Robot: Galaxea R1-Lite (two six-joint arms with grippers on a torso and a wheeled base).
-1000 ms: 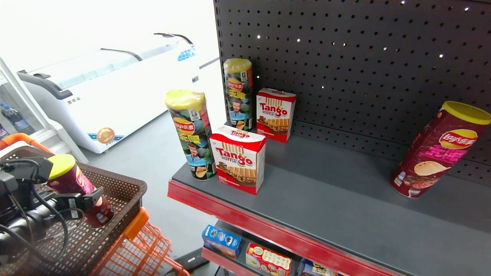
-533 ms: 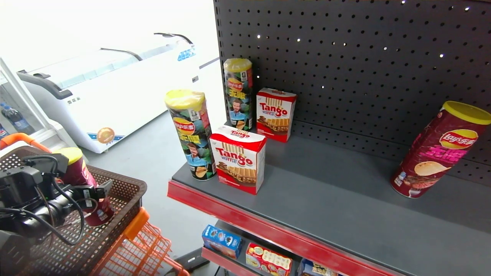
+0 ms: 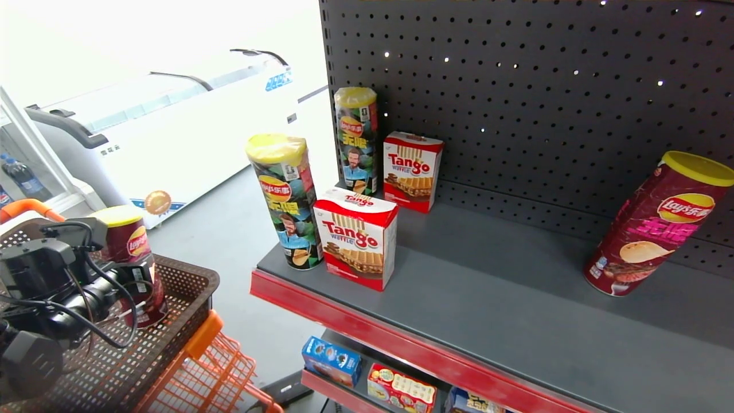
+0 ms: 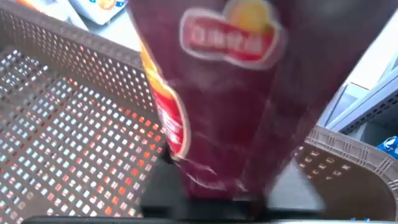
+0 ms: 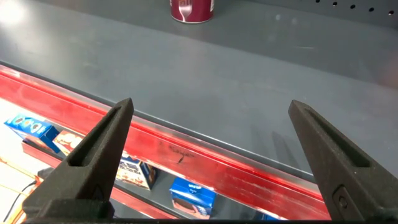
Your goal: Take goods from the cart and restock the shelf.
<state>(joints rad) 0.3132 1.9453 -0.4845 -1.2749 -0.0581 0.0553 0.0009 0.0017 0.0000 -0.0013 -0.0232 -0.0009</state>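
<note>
Left gripper (image 3: 137, 274): its fingers are clamping round the maroon chip can (image 3: 129, 244).
Maroon chip can (image 4: 230, 93): it is standing upright in that grip, yellow lid up, its lower end inside the brown basket (image 3: 186, 285) on the orange cart (image 3: 225, 362).
Right gripper (image 5: 210, 113): it is hovering over the shelf's (image 3: 487, 287) red front edge, fingers spread wide, holding nothing.
Shelf: a second maroon can (image 3: 654, 229) is standing at the right, with green cans (image 3: 287, 201) and wafer boxes (image 3: 356, 238) at the left.
</note>
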